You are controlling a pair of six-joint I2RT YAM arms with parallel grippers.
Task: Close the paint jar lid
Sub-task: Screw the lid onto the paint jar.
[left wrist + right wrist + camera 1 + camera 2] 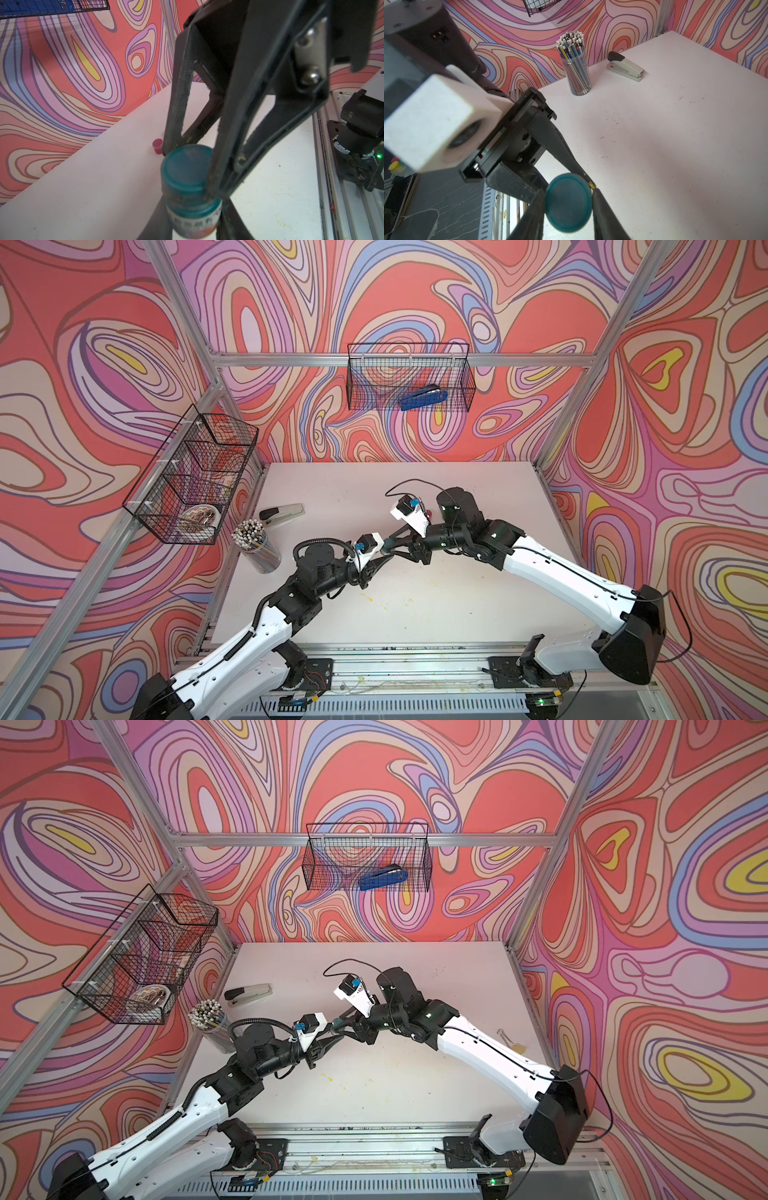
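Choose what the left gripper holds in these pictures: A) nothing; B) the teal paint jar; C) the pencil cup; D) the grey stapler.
B: the left wrist view shows the left gripper clamped on the body of the teal paint jar, with the right gripper pinching its lid; the grey stapler and pencil cup stand apart on the table.

Open table point(415, 605) surrounded the left gripper point(384, 553) and right gripper point(394, 542) fingers, crowded together at the lid point(568, 202) of the paint jar point(193, 209); 1 red pot point(157, 145) stood near beyond them.
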